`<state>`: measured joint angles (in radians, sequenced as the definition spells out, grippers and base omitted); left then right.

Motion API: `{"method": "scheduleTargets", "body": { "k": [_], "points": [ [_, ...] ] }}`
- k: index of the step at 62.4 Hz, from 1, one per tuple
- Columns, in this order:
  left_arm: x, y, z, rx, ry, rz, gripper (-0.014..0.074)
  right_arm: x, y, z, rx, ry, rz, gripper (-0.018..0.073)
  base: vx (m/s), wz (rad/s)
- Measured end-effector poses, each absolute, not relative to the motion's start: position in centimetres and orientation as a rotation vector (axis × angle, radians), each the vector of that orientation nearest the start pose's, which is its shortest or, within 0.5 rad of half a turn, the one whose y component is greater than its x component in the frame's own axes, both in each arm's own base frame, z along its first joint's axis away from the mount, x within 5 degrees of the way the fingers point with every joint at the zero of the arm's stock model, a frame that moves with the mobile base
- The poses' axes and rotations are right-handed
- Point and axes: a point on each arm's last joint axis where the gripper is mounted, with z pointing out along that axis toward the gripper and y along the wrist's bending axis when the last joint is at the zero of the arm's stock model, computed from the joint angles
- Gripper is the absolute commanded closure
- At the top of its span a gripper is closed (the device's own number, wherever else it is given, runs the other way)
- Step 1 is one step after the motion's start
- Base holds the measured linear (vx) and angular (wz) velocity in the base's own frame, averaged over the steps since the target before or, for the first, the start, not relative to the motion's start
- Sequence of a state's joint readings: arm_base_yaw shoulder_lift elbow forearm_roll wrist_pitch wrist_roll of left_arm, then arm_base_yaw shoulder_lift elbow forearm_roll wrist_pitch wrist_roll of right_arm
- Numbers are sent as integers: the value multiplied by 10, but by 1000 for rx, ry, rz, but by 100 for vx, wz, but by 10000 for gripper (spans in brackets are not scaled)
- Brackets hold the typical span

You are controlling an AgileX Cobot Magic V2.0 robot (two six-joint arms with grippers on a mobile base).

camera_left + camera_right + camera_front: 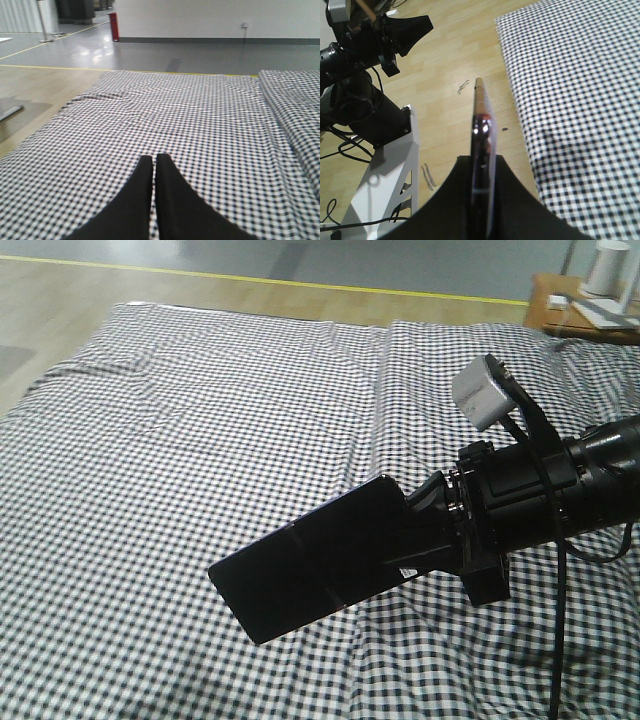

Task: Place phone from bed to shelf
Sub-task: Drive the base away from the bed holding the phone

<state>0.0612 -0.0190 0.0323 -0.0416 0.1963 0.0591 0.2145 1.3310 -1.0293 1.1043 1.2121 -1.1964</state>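
Item 1: phone (pixel 305 565). You see it low in the centre of the front view, glossy black face toward the camera. It is held in the air in front of the bed (pixel 200 420) rather than lying on the sheet. It is tilted, with its free end toward the lower left of the frame. In the right wrist view it stands edge-on (pixel 480 115) in the middle of the frame, a pale edge catching the light.

Item 2: right gripper (pixel 402 530). It enters from the right edge of the front view. Its black fingers (pixel 452 195) are clamped on the phone's near end, one on each flat face. A grey camera box (pixel 487 390) sits on top of the wrist and a black cable (pixel 560 620) hangs below it.

Item 3: left gripper (pixel 153 160). You find it at the bottom centre of its own view, above the checked sheet. Its fingers (pixel 172 205) are pressed together with only a thin slit between them and nothing held.

Item 4: bed. Wrinkled black-and-white gingham fills most of the front view, with a fold running down the middle.

Item 5: surroundings. An orange-brown side table (pixel 560 315) stands at the upper right of the front view. A yellow line (pixel 300 282) crosses the floor (pixel 60 300) beyond the bed. The left arm (pixel 355 60) occupies the upper left of the right wrist view.
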Motion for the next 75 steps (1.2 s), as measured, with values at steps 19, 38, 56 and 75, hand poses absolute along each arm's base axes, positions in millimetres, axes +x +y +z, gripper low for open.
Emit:
{"method": "scheduleTargets", "body": {
  "k": [19, 38, 56, 75],
  "points": [
    [56, 3, 185, -30, 1693, 53, 595, 221, 126, 330, -1167, 1980, 1106, 561, -13, 50],
    [56, 3, 185, -30, 1693, 53, 595, 221, 126, 330, -1168, 1979, 1105, 561, -16, 60],
    [56, 3, 185, -30, 1693, 53, 595, 221, 126, 330, -1168, 1979, 1105, 561, -16, 63],
    [56, 3, 185, -30, 1693, 53, 595, 221, 126, 330, -1168, 1979, 1105, 561, -15, 67]
  ]
}}
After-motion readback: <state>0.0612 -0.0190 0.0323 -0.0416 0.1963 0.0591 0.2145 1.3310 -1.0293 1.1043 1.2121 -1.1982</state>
